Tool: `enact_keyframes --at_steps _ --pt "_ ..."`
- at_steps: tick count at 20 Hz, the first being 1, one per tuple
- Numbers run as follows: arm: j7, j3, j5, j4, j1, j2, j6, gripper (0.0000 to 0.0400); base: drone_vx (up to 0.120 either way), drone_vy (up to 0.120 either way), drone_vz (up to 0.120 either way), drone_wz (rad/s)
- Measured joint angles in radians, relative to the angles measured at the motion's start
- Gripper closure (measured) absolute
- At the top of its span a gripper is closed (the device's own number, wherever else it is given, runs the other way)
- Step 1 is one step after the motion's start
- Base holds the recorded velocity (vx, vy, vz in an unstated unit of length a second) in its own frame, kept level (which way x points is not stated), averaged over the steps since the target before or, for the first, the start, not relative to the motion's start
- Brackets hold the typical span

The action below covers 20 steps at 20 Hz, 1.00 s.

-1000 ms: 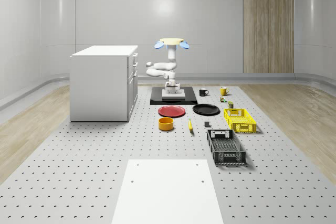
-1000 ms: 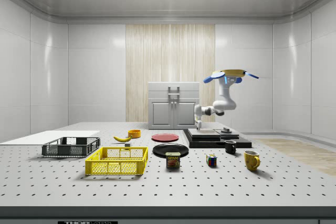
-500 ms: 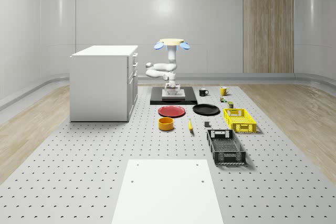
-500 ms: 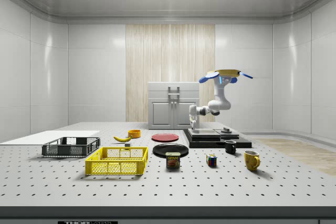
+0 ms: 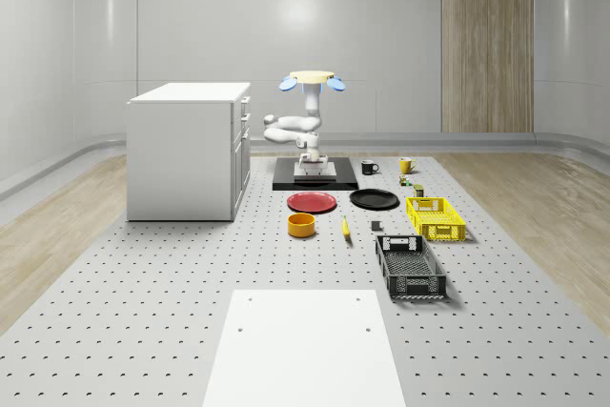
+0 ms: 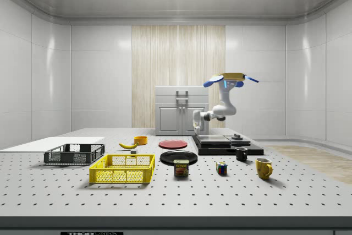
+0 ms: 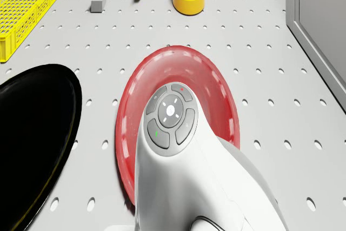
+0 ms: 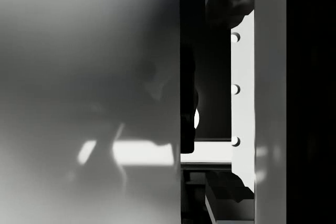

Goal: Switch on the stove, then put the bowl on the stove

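**Pegboard floor, drone over the stove**

Perforated grey floor spreads under everything. Centre of the whole-scene view: the gripper [image 5: 311, 161] hangs low above the stove [image 5: 315, 178]; its opening I cannot tell. The drone [image 5: 311, 78] hovers above. The bowl [image 5: 302, 225] sits lower in frame, past the red plate [image 5: 313, 202], well apart.

Blurred grey surface [image 8: 89, 98], white perforated strip [image 8: 242, 93]
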Motion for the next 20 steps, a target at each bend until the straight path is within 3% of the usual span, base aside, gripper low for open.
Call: enact_keyframes --at_steps 20 --pt "0.004 0.002 0.006 0.001 -0.005 -0.015 0.014 0.0000 0.120 0.000 0.000 0.000"
